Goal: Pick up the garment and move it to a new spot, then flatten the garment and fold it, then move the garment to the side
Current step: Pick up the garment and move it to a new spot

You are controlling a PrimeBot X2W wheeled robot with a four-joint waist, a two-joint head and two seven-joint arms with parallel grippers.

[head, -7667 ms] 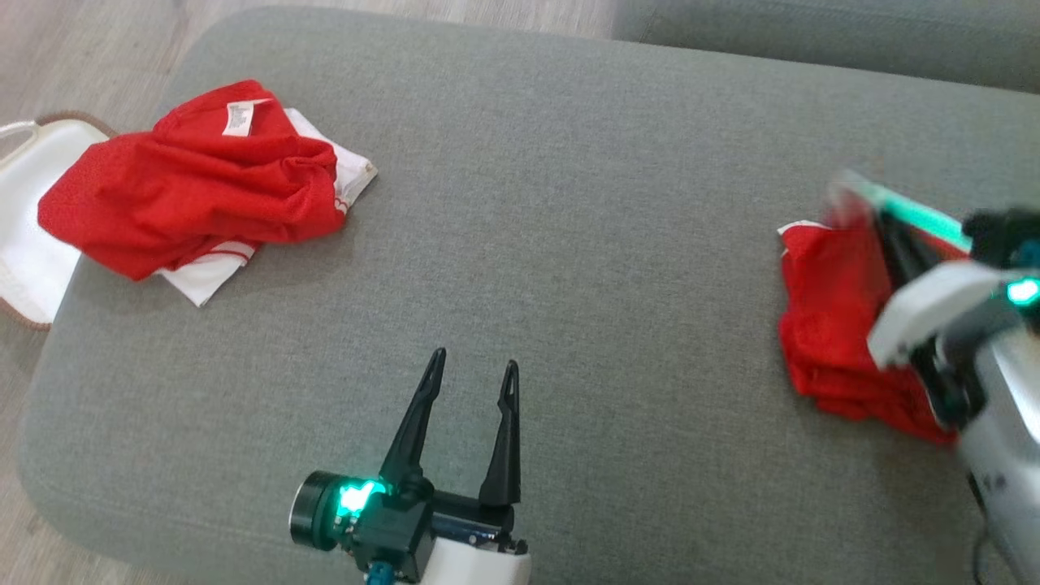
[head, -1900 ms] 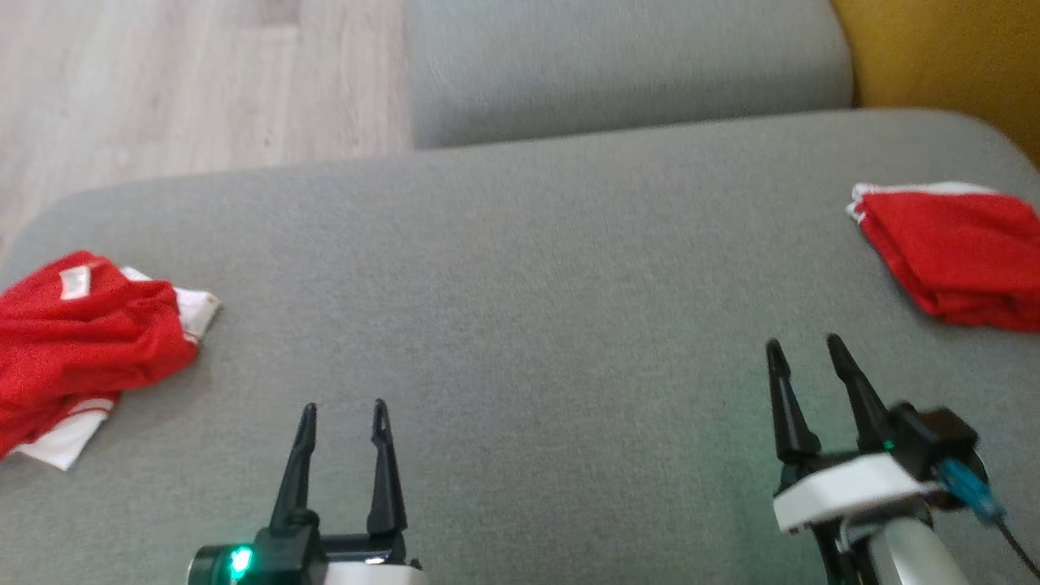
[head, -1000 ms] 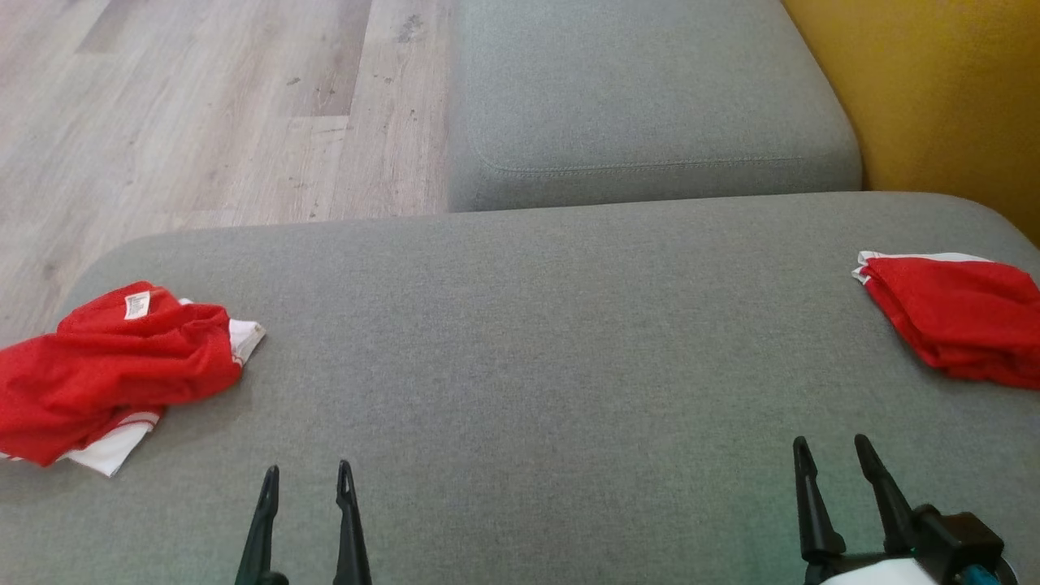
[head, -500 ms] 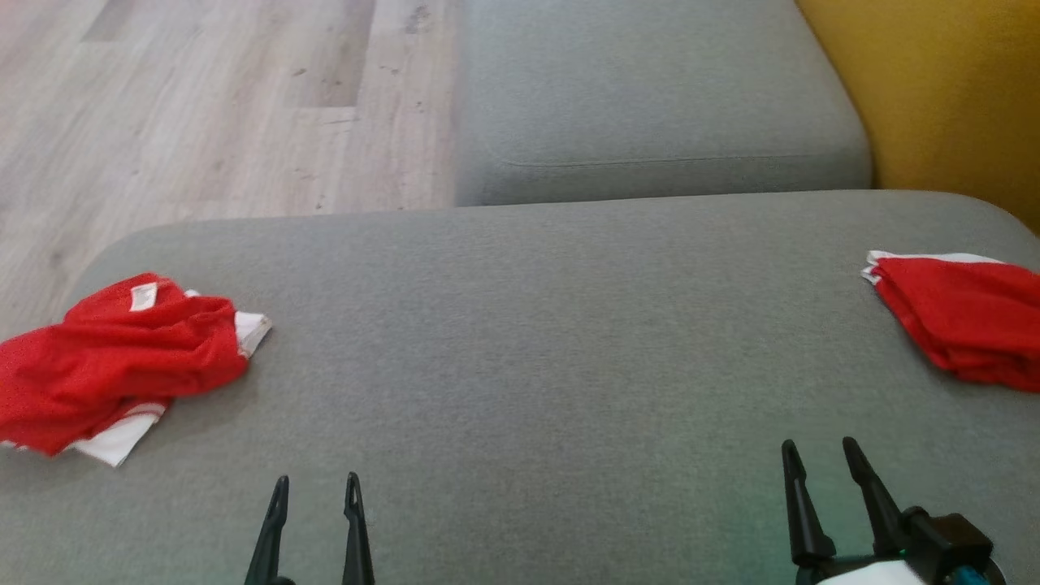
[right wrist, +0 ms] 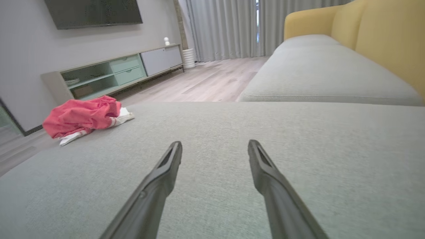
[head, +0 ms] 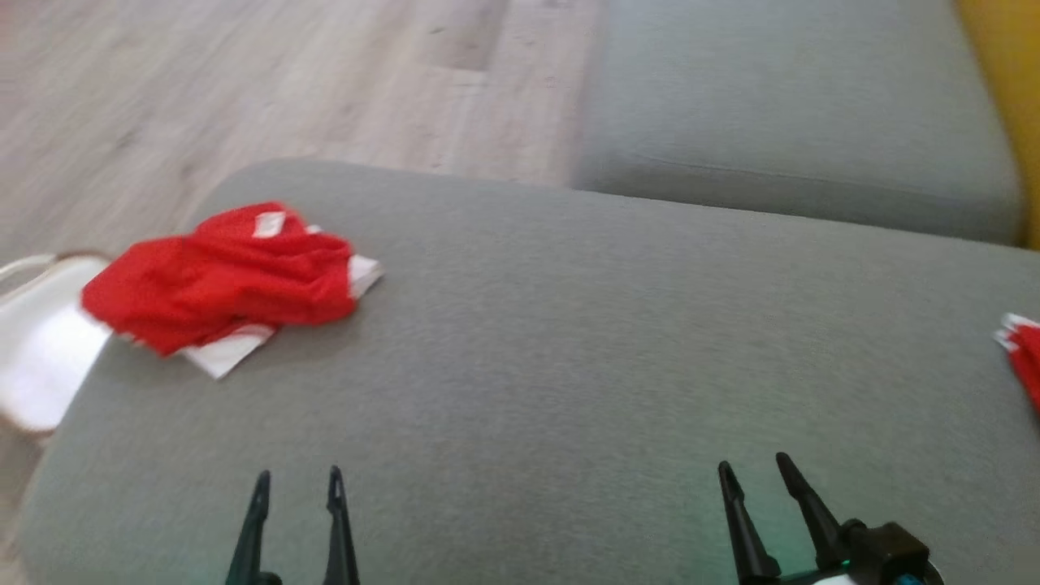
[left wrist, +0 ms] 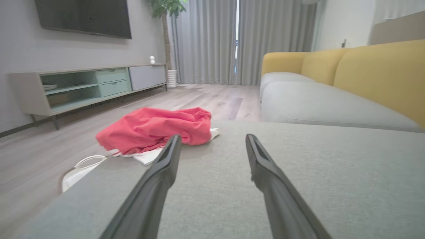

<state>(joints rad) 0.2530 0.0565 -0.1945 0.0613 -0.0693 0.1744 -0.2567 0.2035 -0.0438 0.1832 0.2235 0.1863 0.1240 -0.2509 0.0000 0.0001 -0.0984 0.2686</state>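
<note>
A big grey seat [head: 569, 366] lies in front of the robot. Past the seat's far edge there is a pale wood floor [head: 244, 81] and a grey sofa [head: 796, 122]. The garment [head: 219, 280] lies on the seat's far left corner. It is a red, crumpled heap with white cloth showing under it and a small white tag on top. Its long side runs from the seat's left edge toward the seat's middle. A white corner pokes out at the end nearer the middle, and the other end reaches the seat's left edge. A white bag [head: 41, 357] sits on the floor just beside the seat's left edge, close to the garment. A bit of another red cloth [head: 1025, 361] shows at the seat's right side. The left gripper [head: 297, 474] hangs over the seat's near edge with its jaws wide and holding nothing. The right gripper [head: 753, 463] is also over the seat's near edge, jaws wide and holding nothing. Both are well apart from the garment.
</note>
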